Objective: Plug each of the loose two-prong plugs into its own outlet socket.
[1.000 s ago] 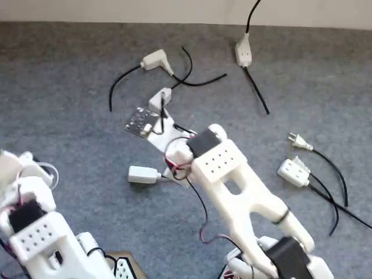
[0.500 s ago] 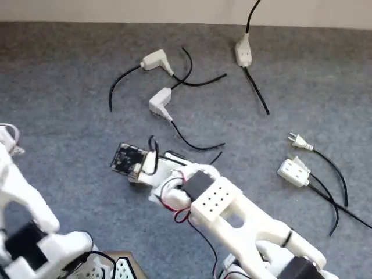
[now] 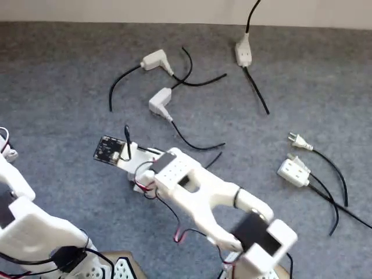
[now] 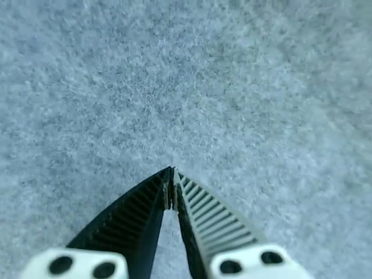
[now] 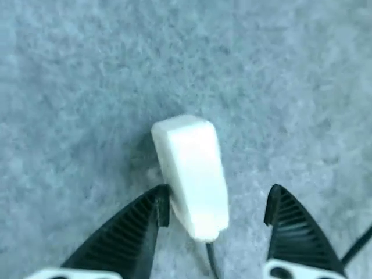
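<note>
A: Surface under the rig?
B: 1 grey carpet (image 3: 52,75) with a short, felt-like pile, mottled light and dark. In the high view it covers the whole work area.
A: Close up?
B: The left wrist view shows the carpet (image 4: 244,75) with fine, matted fibres. The right wrist view shows the same weave (image 5: 75,64).
A: Far edge?
B: A pale strip (image 3: 116,10) runs straight along the far side of the carpet. Wall or board, cannot tell.
A: Near edge?
B: 1 brown patch (image 3: 131,257), flat and partly covered. Material unclear.
A: Light?
B: Soft and even. Shadows on the carpet are faint and short.
</note>
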